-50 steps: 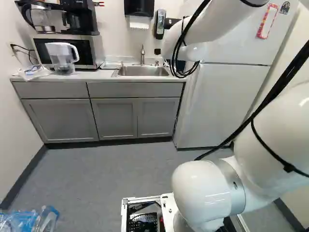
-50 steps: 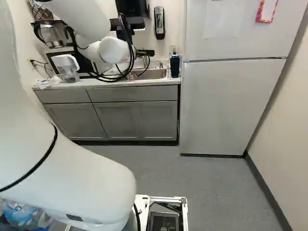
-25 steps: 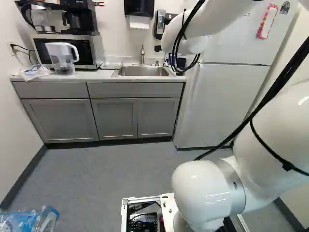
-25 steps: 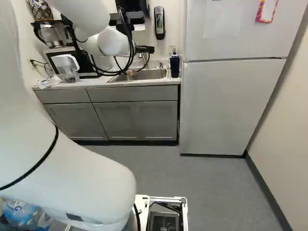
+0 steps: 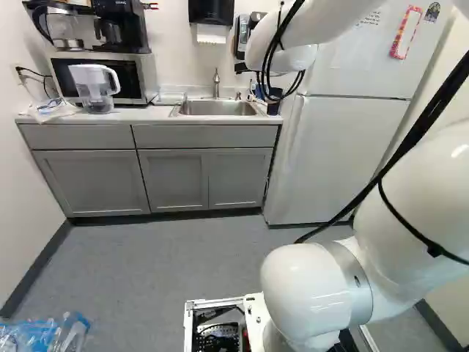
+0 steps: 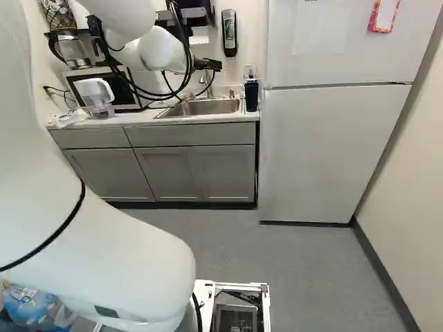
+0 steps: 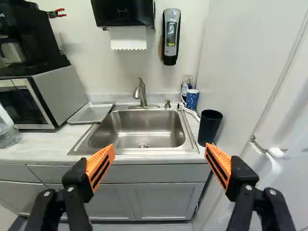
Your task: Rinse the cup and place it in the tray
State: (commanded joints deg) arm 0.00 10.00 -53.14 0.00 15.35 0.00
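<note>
Pincer point(image 7: 160, 150) stands wide open, gripping nothing; dark cup point(image 7: 210, 127), probably the target, upright on counter point(image 7: 43, 148) beside sink point(image 7: 144, 127), tray point(image 7: 91, 113) on sink's other side; pick-up, rinse and placing all judged outstanding.

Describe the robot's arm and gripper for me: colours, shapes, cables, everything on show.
The smooth white arm has thick, rounded segments and bulbous joints, with a light grey band by a lower joint. Loose black cables run along it. The black two-fingered gripper has angular fingers with visible metal screws and wedge-shaped orange pads with dark slots.
</note>
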